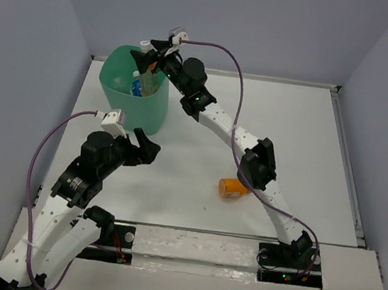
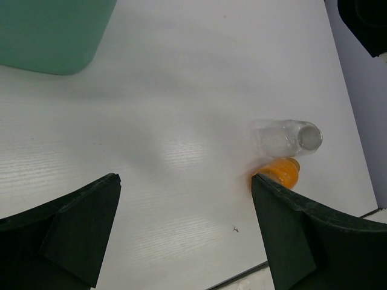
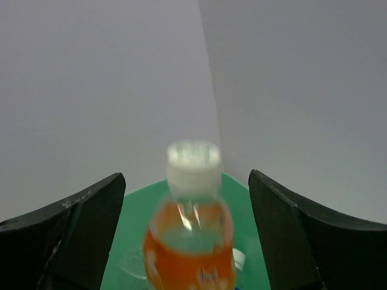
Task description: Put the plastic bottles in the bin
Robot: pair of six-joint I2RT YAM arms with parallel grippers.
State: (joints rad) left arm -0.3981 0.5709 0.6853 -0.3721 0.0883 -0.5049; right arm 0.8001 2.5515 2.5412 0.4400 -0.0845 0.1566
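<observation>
Orange-labelled bottle (image 3: 188, 244), white-capped, loose between the spread right pincer (image 3: 186, 177) over the mint-green bin (image 1: 124, 107).
Left pincer (image 2: 184, 179) apart above the bench (image 2: 181, 90); clear bottle (image 2: 284, 138) and orange bottle (image 2: 283, 171) lying touching.

Overhead plus wrist views; shared bin (image 1: 150, 109)

The mint-green bin (image 1: 152, 111) stands upright at the far left of the table, and a clear bottle with blue label (image 1: 137, 84) is inside. An orange-labelled bottle with white cap (image 3: 190, 241), blurred, is upright over the bin. An orange bottle (image 1: 233, 187) lies on the table, just beside an empty clear bottle (image 2: 284, 138).
</observation>
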